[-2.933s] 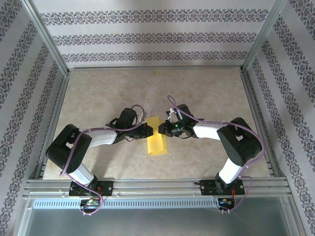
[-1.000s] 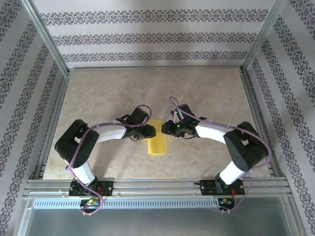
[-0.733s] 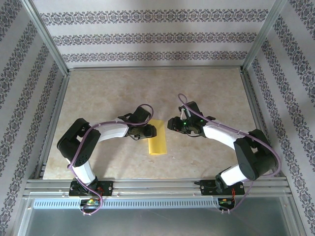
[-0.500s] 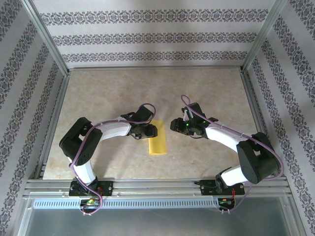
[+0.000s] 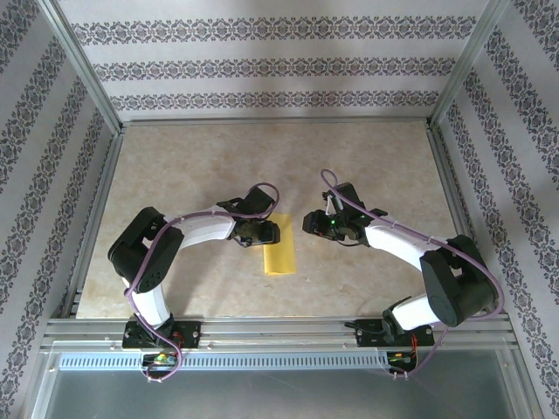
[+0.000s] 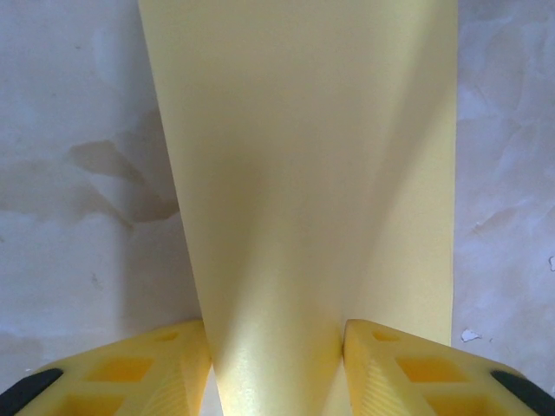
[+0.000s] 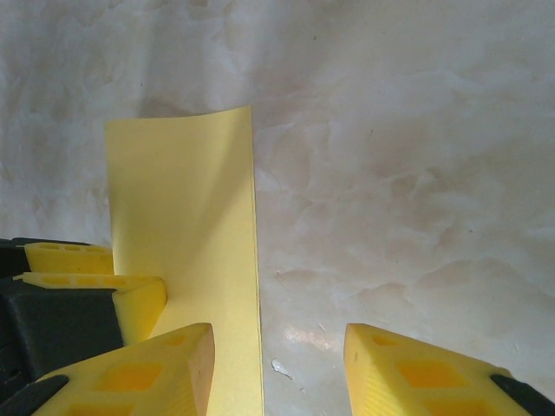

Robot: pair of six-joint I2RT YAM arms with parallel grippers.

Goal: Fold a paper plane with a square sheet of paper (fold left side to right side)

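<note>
Left wrist: smooth, curved yellow paper (image 6: 303, 173) bulges inside the unclenched left hand (image 6: 277, 364); right hand (image 7: 277, 342) likewise released.

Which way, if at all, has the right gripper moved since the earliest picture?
Yes. The right gripper has moved rightward, toward the right rail, away from the yellow paper.

The right gripper (image 7: 277, 347) holds its fingers (image 7: 412, 373) apart over the table (image 7: 408, 173); the yellow sheet of paper (image 7: 186, 217) lies left, its edge beneath the gap.
</note>
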